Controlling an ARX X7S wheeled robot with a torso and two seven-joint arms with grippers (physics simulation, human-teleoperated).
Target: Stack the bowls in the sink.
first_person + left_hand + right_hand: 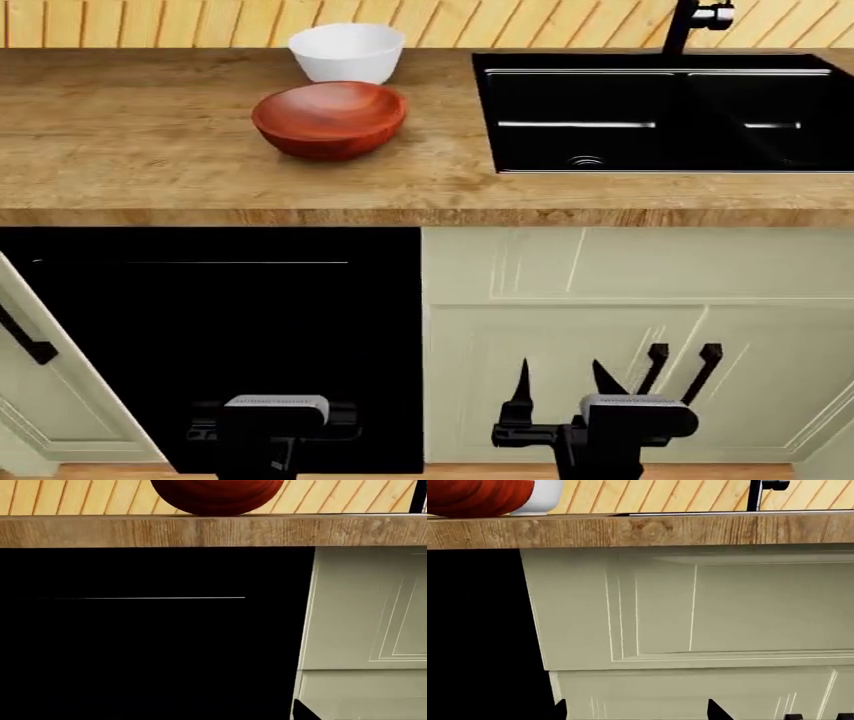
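1. Both arms hang low in front of the cabinets, well below the wood-grain countertop (134, 140). Nothing picked up yet.
2. Right gripper (601, 385): claws spread wide, nothing betw. them. Left gripper (274, 425): only the housing shows vs. the black appliance front (214, 340), so I can't tell if it's wide or narrow.
3. Wide, shallow reddish-brown wood-grained bowl (330, 119) sits on the counter left of the sink, nearer the front edge. Smaller glossy white bowl (347, 52) is just behind it, toward the slatted wall; they look close or touching, can't tell which.
4. Glossy black double-basin sink (667, 160) is to the right, faucet (687, 25) at the far rim. Both basins look bare.
5. My call: take the brown bowl first w/ the left arm since it's closer and should go underneath. Lift the arm clear of the counter lip before reaching in.
6. Grip the near rim, one finger in, one out. Glossy curved wall may slip.
7. Room: open counter left of the bowls and betw. the bowls and sink. Watch the sink rim and faucet when lowering.
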